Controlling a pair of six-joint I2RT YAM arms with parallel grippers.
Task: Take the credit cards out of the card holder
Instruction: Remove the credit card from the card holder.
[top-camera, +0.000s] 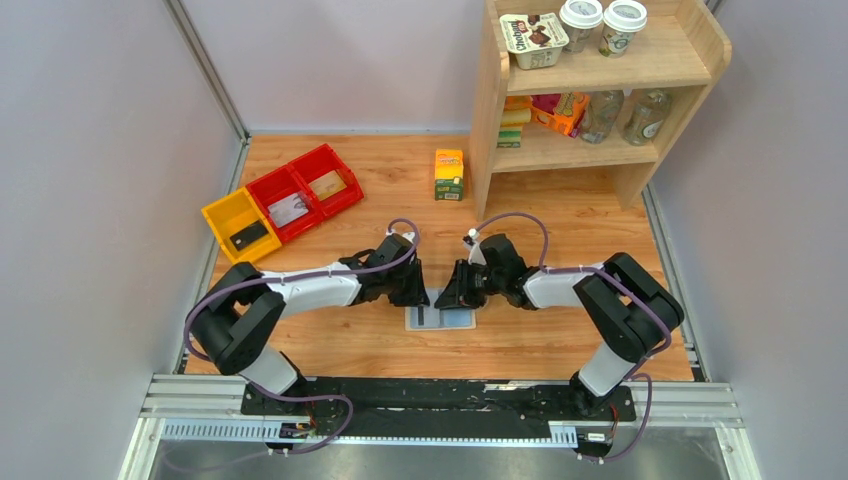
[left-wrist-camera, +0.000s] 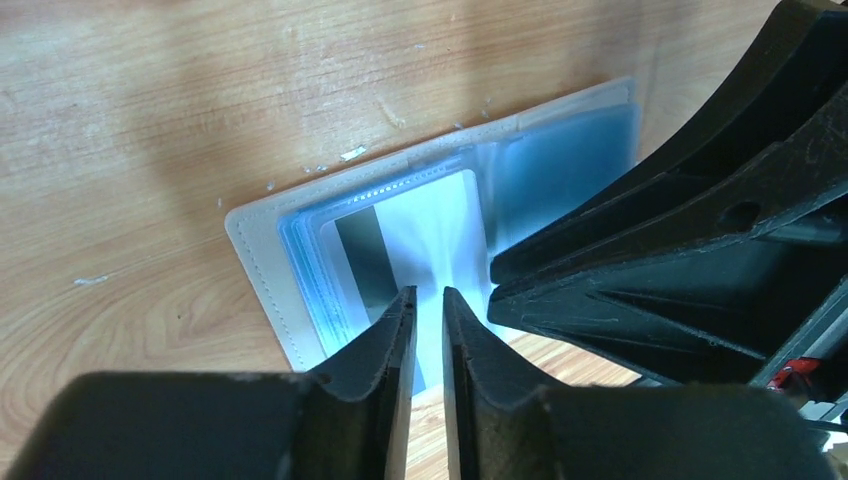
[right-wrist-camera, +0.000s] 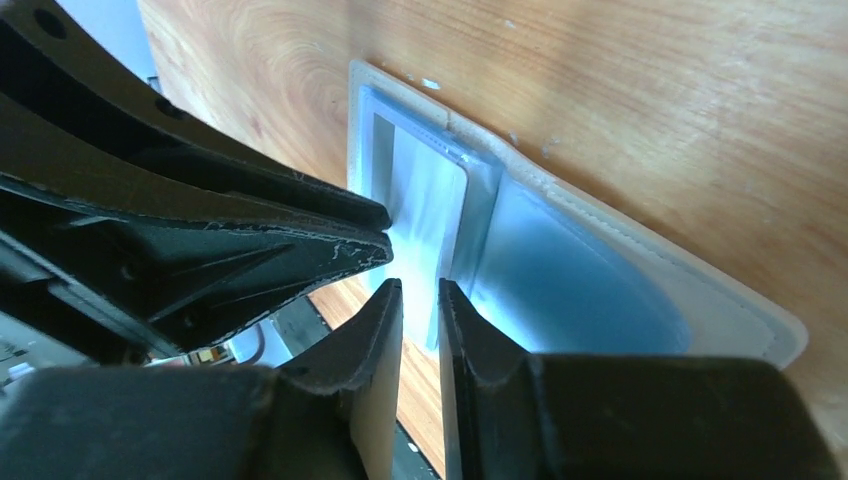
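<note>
The card holder (top-camera: 441, 319) lies spread open on the wooden table between the two arms, beige rim (left-wrist-camera: 262, 285) outside, light blue inside (right-wrist-camera: 590, 290). A whitish credit card with a dark stripe (left-wrist-camera: 425, 220) sits in its left-hand pocket and also shows in the right wrist view (right-wrist-camera: 425, 195). My left gripper (top-camera: 424, 293) (left-wrist-camera: 428, 296) is just above that card's middle, jaws shut to a thin slit with nothing between them. My right gripper (top-camera: 449, 293) (right-wrist-camera: 420, 288) faces it tip to tip over the holder's middle fold, jaws likewise shut and empty.
Two red bins (top-camera: 310, 190) and a yellow bin (top-camera: 240, 222) stand at the back left, each with a flat item inside. A small yellow-green carton (top-camera: 449, 174) stands behind the arms. A wooden shelf (top-camera: 590, 150) with cups and bottles is at the back right.
</note>
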